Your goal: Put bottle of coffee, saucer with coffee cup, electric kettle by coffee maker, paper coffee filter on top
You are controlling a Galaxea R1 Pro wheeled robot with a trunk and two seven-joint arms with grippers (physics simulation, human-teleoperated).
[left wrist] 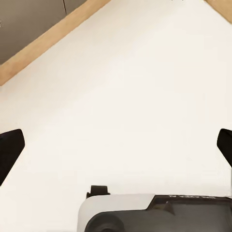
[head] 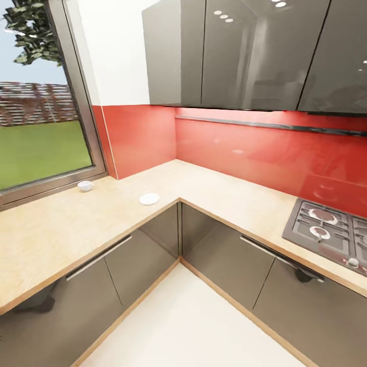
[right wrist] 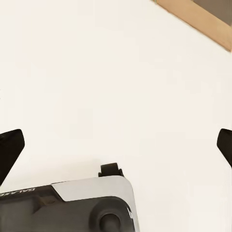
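The light wood-grain countertop (head: pixel 61 229) runs in an L around the corner, over glossy dark-grey cabinet fronts. On its left run a flat round white saucer (head: pixel 149 199) lies near the inner corner edge. A tiny white coffee cup (head: pixel 85 186) stands further left, close under the window. My left gripper (left wrist: pixel 116 147) is open above pale floor, with nothing between its fingertips (left wrist: pixel 9 150). My right gripper (right wrist: pixel 116 145) is likewise open over the floor, and its dark fingertips (right wrist: pixel 9 147) stand far apart. The coffee maker, bottle of coffee, paper coffee filter, electric kettle and kitchen shelf are out of view.
A gas hob (head: pixel 331 229) is set into the right run of the worktop. Grey wall cabinets (head: pixel 244 51) hang over a red backsplash (head: pixel 244 153). A large window (head: pixel 41 117) is at the left. Pale floor (head: pixel 193 321) lies in the corner between the cabinets.
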